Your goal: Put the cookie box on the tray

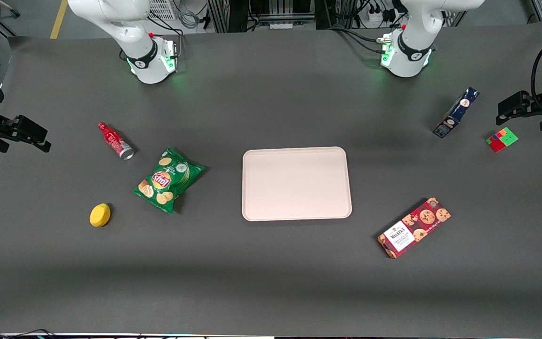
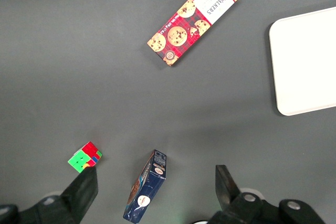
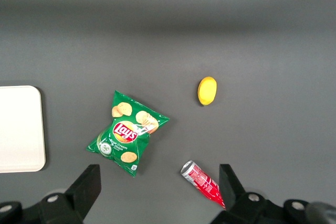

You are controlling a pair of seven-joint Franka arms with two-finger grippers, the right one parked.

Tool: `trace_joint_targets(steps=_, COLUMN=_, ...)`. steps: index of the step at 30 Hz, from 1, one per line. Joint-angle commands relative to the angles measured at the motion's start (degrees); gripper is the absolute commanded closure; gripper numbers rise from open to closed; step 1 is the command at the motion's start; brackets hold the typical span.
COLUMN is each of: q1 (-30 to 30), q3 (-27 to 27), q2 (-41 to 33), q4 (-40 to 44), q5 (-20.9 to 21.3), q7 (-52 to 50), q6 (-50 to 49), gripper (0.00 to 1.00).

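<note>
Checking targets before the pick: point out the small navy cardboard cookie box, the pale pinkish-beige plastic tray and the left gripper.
Navy cookie box (image 1: 457,112): front view, broad side.
Pinkish-beige tray (image 1: 296,183): front view, bare floor.
Left gripper (image 2: 156,187): left wrist view, between open fingertips.

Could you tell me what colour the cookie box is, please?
Dark navy cookie box with round white-orange logos; left wrist view, gripper open above.

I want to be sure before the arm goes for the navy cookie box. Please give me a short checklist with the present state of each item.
1. Gripper open: ok, fingers spread wide.
2. Gripper free: ok, it holds nothing.
3. Cookie box unobstructed: ok, puzzle cube lies apart.
4. Tray bare: ok.
5. Right box chosen: ok, red cookie box lies nearer the front camera.
6. Box on tray: not ok, not yet.
</note>
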Motion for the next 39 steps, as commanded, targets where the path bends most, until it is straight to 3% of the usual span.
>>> trace_joint_targets(steps=1, q1=-0.1, q3=0.2, q2=0.4, q4=1.1, q5=-0.2, q7=0.1, q6=0.0, gripper=0.00)
trace_joint_targets(steps=26, q1=0.5, q3=0.2, q2=-0.6, q4=1.2, q5=0.0, q7=0.6, q6=-2.0, gripper=0.00)
trace_joint_targets(steps=33, q1=1.3, q3=0.2, q2=-4.9, q4=1.1, q5=1.1, q7=3.4, q6=-9.9, gripper=0.00)
trace_joint_targets(steps=39, q1=1.6, q3=0.6, q2=-11.6, q4=-0.8, q5=4.8, q7=10.8, q6=-19.5, gripper=0.00)
